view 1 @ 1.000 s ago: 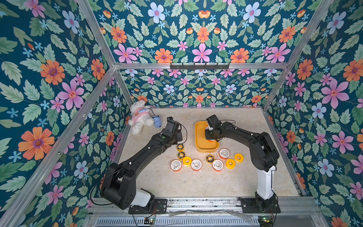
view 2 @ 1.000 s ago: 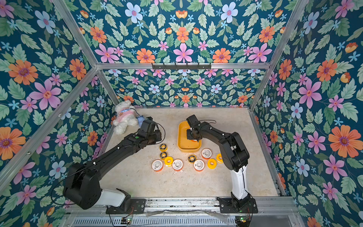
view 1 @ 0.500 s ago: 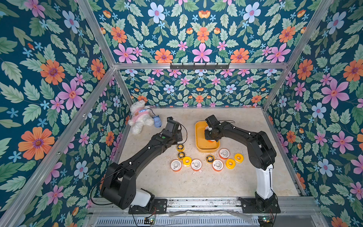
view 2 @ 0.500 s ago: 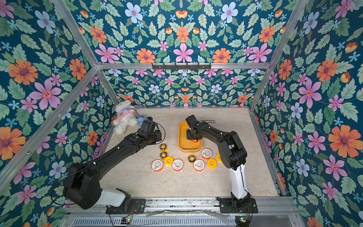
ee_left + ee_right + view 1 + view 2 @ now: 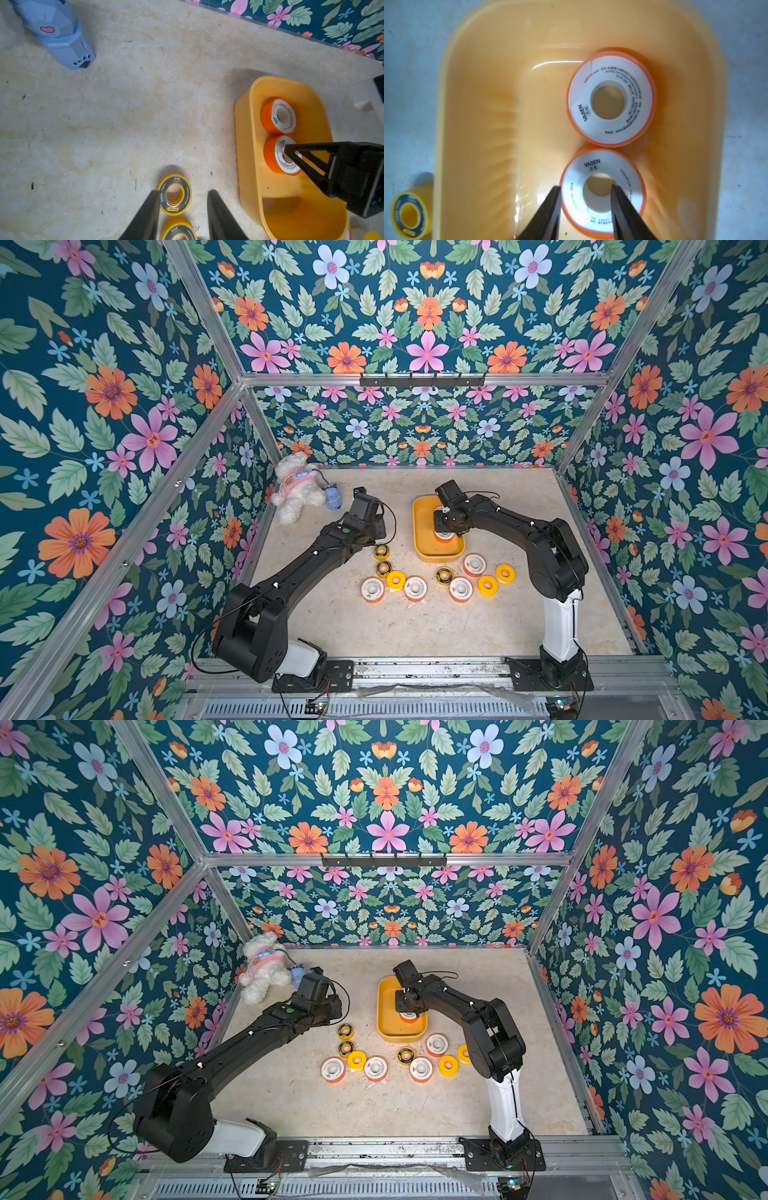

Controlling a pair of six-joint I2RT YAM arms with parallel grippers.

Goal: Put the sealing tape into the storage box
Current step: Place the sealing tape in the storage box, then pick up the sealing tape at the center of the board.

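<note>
The yellow storage box [image 5: 419, 531] stands mid-table and holds two white-faced, orange-rimmed sealing tape spools [image 5: 610, 97] lying flat, touching each other. My right gripper [image 5: 585, 189] is down inside the box, open. One finger stands outside the nearer spool [image 5: 623, 168] and the other in its centre hole, with slack around the spool's wall. My left gripper [image 5: 182, 193] hangs open over a black-and-yellow spool [image 5: 174, 194] on the table left of the box. A second black-and-yellow spool [image 5: 178, 229] lies between its fingers further in. Several more spools [image 5: 415, 588] lie in front of the box.
A white plush toy [image 5: 297, 489] and a small blue figure [image 5: 332, 497] lie at the back left, near the left arm's wrist. Flowered walls close in the table on three sides. A metal rail [image 5: 415, 668] carries both arm bases along the front edge.
The right gripper's jaws have widened around the nearer spool in the box, letting it go. The left arm has stayed where it was.
</note>
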